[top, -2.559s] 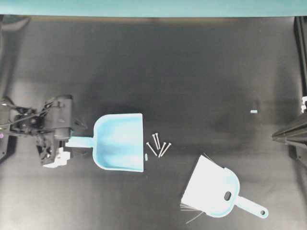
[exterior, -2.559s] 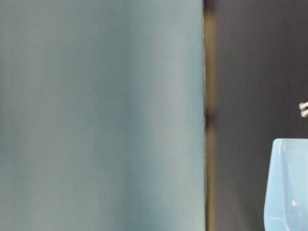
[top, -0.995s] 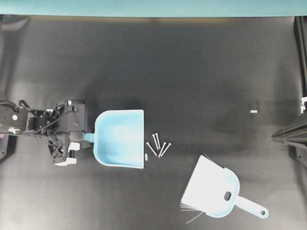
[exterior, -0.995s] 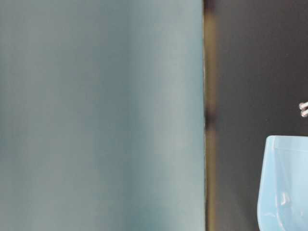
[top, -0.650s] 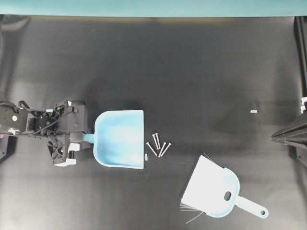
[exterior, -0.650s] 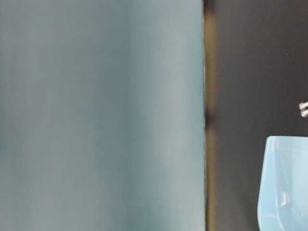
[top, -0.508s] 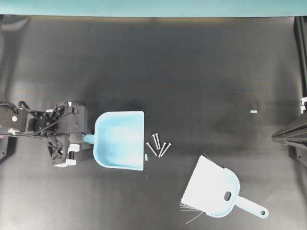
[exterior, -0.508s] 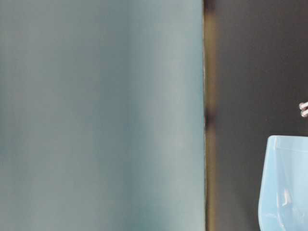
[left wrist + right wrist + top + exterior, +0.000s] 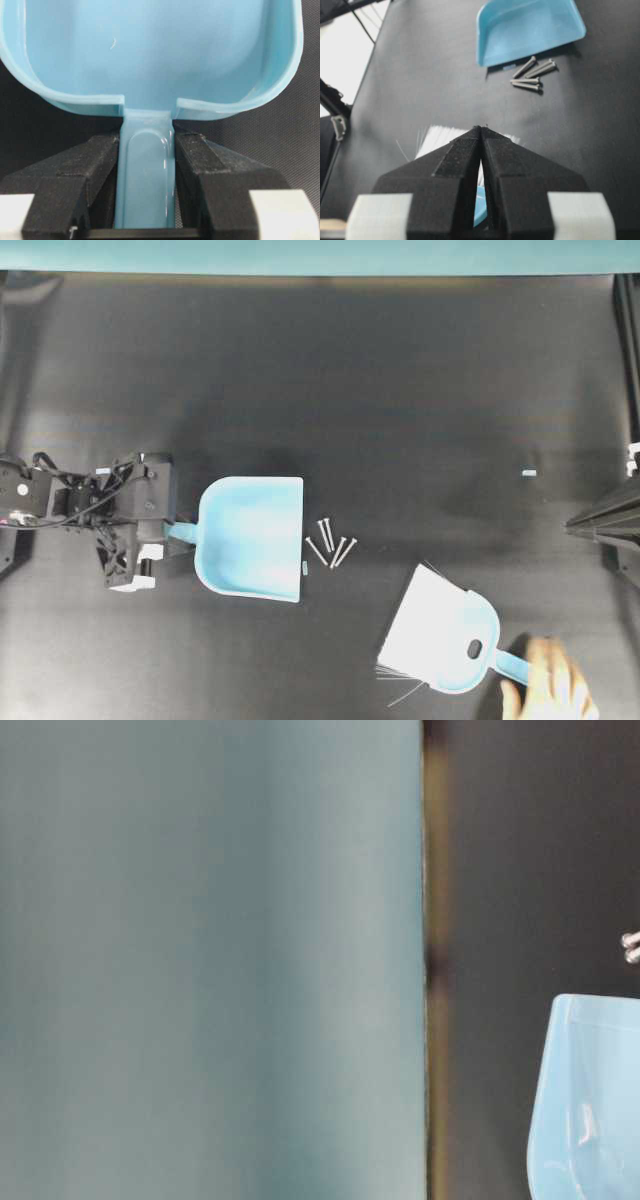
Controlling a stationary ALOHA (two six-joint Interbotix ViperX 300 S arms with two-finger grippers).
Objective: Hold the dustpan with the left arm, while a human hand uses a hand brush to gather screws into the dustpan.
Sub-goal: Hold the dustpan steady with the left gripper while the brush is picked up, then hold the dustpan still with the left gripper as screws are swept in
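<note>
Dustpan [image 9: 250, 537] sits at about 8 o'clock from the mat's [image 9: 380, 380] middle in the overhead view, flat front edge facing 3 o'clock, short handle pointing to 9 o'clock. Left gripper [image 9: 163, 536] has that handle between its jaws; the left wrist view shows the handle [image 9: 145, 175] squeezed by both black fingers [image 9: 200, 170], pan bowl at 12 o'clock ahead of them. Left arm [image 9: 60, 505] runs off to 9 o'clock, cables showing.

Screws [image 9: 330, 542], four in a loose fan, lie just off the pan's front edge at 3 o'clock, apart from it. A tiny pale chip [image 9: 303, 566] lies right at the edge, at 7 o'clock from the screws. The right wrist view has the same screws [image 9: 532, 74] just beside the pan [image 9: 530, 27].

Brush [image 9: 440, 635] lies at 4 o'clock from the screws, well apart, white bristles fanned toward 10 o'clock, handle toward 4 o'clock. Hand [image 9: 548, 692] is at the bottom edge over the handle's end; blurred, cannot tell whether it is spread or pinching the handle.

Right gripper [image 9: 481, 131] has its fingers pressed together on nothing, bristles [image 9: 437, 137] beyond its tips. Small white speck [image 9: 529, 472] at 3 o'clock on the mat. Table-level view shows a corner of the pan [image 9: 590, 1100], screw heads, the dark mat and a teal surface [image 9: 210, 960].
</note>
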